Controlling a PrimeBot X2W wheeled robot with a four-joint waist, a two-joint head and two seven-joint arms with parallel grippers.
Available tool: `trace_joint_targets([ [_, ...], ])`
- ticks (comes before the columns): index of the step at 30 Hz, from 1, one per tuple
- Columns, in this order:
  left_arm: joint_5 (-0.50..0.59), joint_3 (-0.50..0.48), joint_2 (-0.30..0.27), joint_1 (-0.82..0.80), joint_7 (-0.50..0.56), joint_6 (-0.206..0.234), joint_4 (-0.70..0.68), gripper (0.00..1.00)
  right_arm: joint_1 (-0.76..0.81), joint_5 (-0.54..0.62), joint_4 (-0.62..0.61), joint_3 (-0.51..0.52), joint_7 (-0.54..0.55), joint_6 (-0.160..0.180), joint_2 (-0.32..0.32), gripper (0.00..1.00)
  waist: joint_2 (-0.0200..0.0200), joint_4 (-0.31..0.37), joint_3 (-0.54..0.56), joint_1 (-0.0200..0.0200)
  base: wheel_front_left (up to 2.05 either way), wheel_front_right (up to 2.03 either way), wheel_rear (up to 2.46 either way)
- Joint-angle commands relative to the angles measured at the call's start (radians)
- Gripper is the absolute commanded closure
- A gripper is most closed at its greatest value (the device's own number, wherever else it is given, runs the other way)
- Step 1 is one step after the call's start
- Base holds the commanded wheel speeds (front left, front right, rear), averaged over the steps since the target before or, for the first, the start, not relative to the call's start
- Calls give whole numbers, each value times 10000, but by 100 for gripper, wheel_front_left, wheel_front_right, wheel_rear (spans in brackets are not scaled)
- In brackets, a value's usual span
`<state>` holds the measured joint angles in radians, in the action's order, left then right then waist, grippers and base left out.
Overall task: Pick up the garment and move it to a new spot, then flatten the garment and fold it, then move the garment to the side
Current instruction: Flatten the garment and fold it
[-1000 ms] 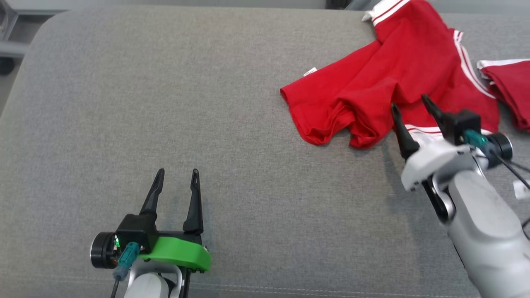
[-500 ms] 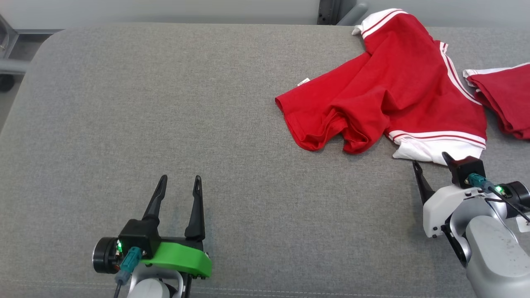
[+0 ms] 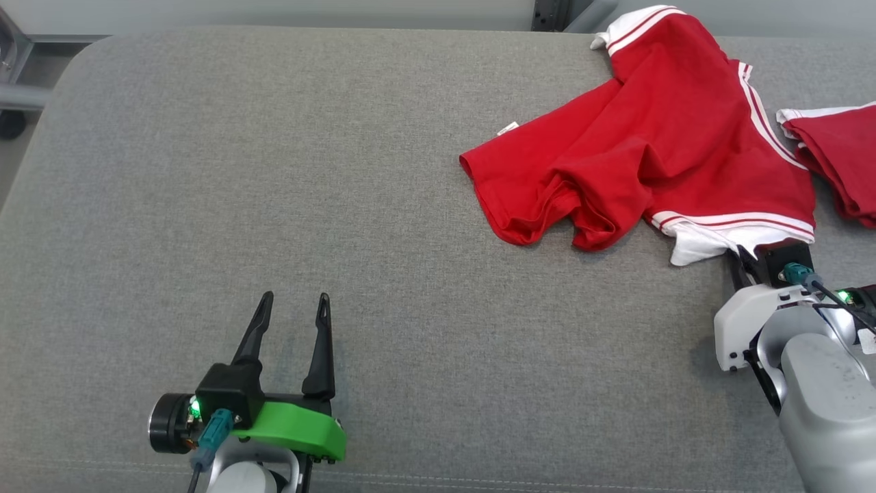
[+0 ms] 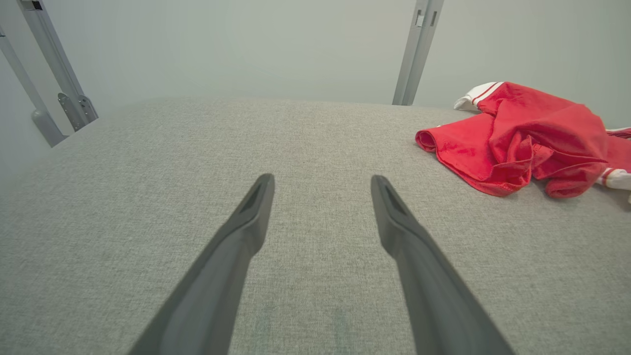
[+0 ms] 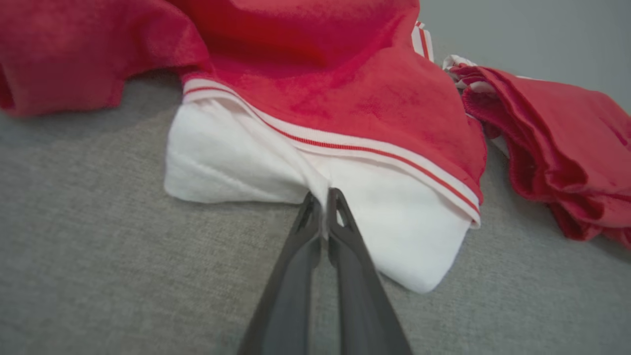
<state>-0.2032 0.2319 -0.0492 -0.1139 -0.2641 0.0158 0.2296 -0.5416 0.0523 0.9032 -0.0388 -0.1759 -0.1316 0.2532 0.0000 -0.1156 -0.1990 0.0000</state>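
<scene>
Surface: grey fabric-covered counter (image 3: 274, 171), rounded corner noted at the upper left of the head view.

Garment (image 3: 657, 137): red shirt with white striped trim, found crumpled at the upper right of the head view and lying on the counter. The red hem is bunched in folds toward the centre of the frame. A white trim panel (image 5: 236, 167) is seen at the garment's lower edge, below a band of red and white stripes. A small white label (image 3: 508, 128) is seen at the garment's left edge.

Right gripper (image 5: 323, 195): located at the lower right of the head view (image 3: 742, 255), with its tips at the white panel. In the right wrist view the jaws are seen pressed together, clamped on the edge of the white trim panel; the cloth is puckered where it is pinched.

Left gripper (image 3: 295, 298): located at the lower left of the head view, over bare counter, well apart from the garment. The jaws are seen spread apart in the left wrist view (image 4: 321, 178), with nothing between them.

Second red cloth (image 3: 842, 164): recorded at the right edge of the head view, just beside the garment; contact between the two cannot be determined.

Grey metal posts (image 4: 419, 49) are noted behind the counter.
</scene>
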Motion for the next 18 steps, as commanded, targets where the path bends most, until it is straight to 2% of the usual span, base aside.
trace_joint_targets([
  [1,38,-37,-26,40,0,-59,-1,0,-127,13,33,35,-81,18,34,100,0,52,-27,0,0,0,0],
  [8,143,-178,-26,96,0,-63,-33,0,-376,-363,-82,-363,-431,18,151,100,0,464,24,0,0,0,0],
  [11,116,-205,-26,186,0,-46,-40,0,-100,-748,-581,-920,-100,18,548,100,0,663,84,0,0,0,0],
  [15,104,-275,-28,230,0,-28,-79,0,313,-1401,-2142,-1608,699,18,1330,100,0,984,121,0,0,0,0],
  [18,69,-271,-26,247,0,-30,-108,0,896,-1998,-3921,-1789,1685,18,2077,100,0,1158,127,0,0,0,0],
])
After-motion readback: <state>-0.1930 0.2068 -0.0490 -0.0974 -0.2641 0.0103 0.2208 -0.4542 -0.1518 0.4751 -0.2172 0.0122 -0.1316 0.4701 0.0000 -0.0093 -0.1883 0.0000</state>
